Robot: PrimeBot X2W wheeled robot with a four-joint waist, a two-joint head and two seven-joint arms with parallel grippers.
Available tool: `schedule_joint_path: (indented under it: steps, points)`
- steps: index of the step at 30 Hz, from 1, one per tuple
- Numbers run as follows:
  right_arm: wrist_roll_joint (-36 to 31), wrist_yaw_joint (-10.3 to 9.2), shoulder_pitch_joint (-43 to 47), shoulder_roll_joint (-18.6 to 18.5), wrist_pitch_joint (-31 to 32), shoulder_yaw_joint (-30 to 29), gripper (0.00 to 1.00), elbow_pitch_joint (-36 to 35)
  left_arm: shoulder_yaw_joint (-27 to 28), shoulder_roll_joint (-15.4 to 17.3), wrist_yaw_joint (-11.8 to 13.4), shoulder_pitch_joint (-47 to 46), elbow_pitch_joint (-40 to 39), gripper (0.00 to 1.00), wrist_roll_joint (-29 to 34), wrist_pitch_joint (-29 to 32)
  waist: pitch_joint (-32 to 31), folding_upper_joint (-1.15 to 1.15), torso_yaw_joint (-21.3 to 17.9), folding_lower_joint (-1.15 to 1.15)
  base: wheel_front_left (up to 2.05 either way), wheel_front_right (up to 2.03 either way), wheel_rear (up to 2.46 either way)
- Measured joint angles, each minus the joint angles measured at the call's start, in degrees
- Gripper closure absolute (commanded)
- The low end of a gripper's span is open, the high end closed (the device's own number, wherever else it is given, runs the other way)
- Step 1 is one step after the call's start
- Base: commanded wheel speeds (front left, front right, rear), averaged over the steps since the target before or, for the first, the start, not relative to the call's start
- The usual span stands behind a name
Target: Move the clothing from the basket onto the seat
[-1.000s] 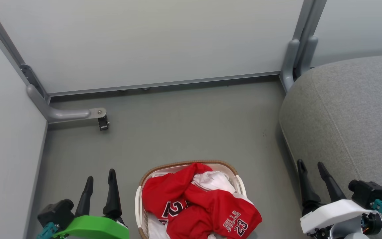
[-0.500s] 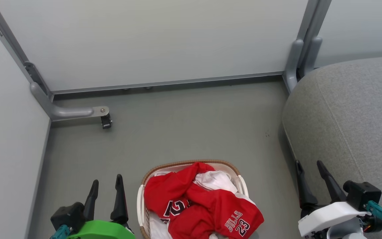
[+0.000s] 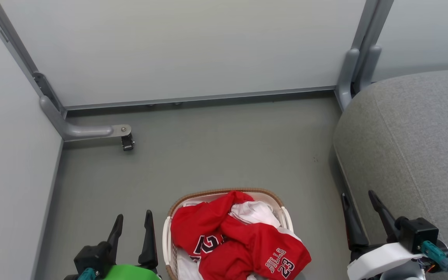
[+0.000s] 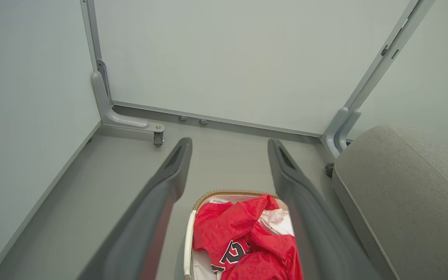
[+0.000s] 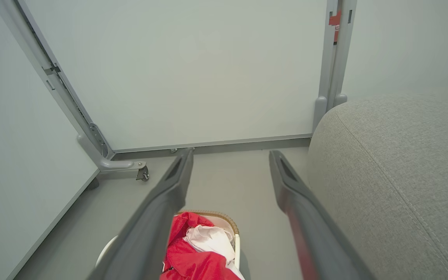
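The red clothing [image 3: 235, 237] with "BULLS 23" lettering lies heaped in the white basket [image 3: 226, 193] with its brown woven rim, on the floor at the bottom centre of the head view. The clothing [image 4: 239, 237] and the basket [image 4: 188, 241] also lie between my fingers in the left wrist view, and the clothing [image 5: 193, 256] in the right wrist view. The grey seat [image 3: 414, 147] fills the right side. My left gripper [image 3: 133, 216] stands open left of the basket. My right gripper [image 3: 358, 194] stands open beside the seat's edge. Both are empty.
Pale partition panels [image 3: 185, 50] wall in the grey floor [image 3: 216, 155] at the back and left. A metal foot with a small caster [image 3: 127, 143] juts out at the back left. A grey post [image 3: 358, 50] stands by the seat's far corner.
The head view has shifted, so the whole scene sits a little further right. Both grippers sit lower in the frame than a second ago. The clothing has not moved in the basket.
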Motion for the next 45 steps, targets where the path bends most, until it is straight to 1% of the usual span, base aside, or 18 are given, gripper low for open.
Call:
schedule_joint_path:
  steps: [18, 45]
  points:
    - [-6.8, 0.01, 0.1, -0.1, -1.8, 1.2, 0.00, -0.2, -1.7, 0.0, 0.6, 0.1, 1.4, 0.00, 5.4, -1.8, -0.1, 0.00, 0.4, 0.00, 0.00, 0.00, 0.00]
    - [-6.8, 0.01, 0.1, -0.1, -1.8, 1.5, 0.00, -0.2, -2.0, 0.1, 0.6, 0.1, 2.0, 0.00, 5.6, -1.8, 0.5, 0.00, 0.1, 0.00, 0.00, 0.00, 0.00]
